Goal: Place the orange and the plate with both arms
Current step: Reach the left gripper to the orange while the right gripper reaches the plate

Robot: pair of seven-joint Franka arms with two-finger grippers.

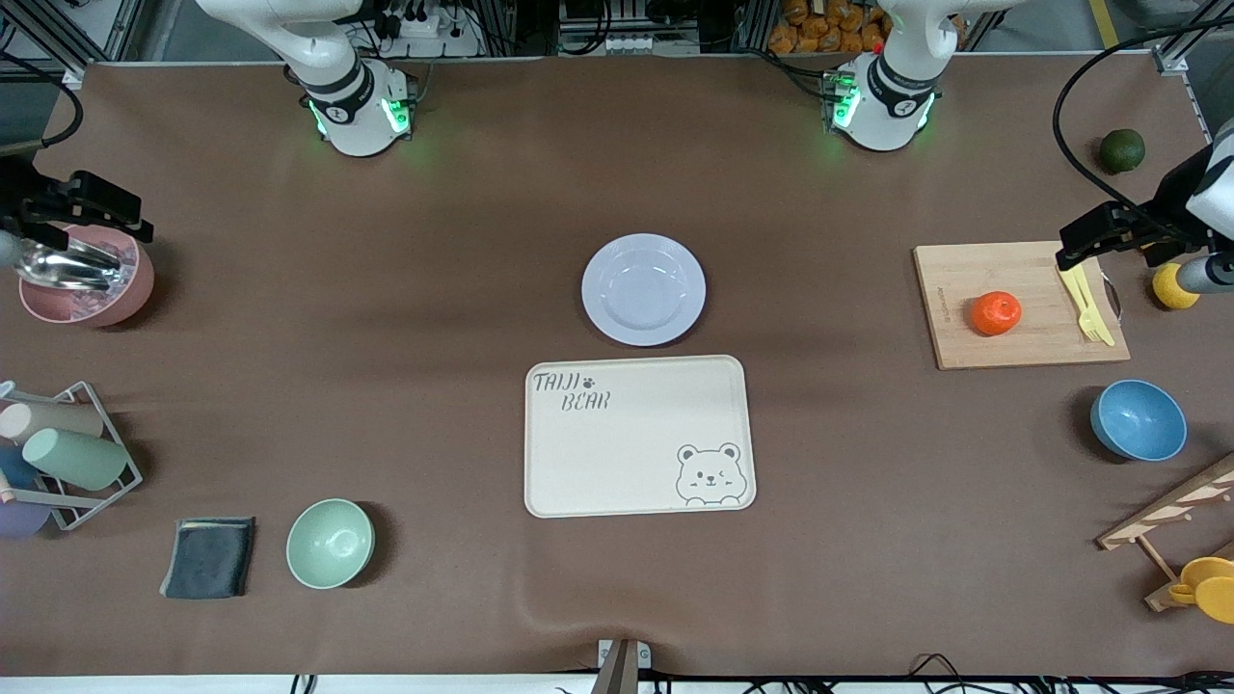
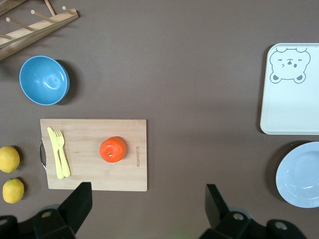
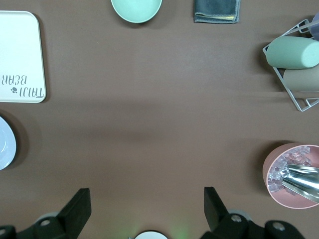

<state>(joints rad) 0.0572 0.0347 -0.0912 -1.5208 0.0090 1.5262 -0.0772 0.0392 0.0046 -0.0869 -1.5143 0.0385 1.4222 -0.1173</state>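
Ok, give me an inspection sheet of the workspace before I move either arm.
Surface: brown table mat.
Job's things: orange on cutting board; plate bare, beside bear tray.
Clutter: yellow fork on the board, lemons, blue bowl, green bowl, pink bowl, cloth, cup rack.
Grippers: left gripper open, over the board's edge; right gripper open, over bare mat.
Cables: black cable at left arm's end.
Surroundings: metal framing beyond the table.

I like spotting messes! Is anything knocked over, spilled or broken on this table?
Nothing stands out. The orange sits on the cutting board beside the fork, and the plate lies flat beside the tray. Both end effectors, left and right, are open.
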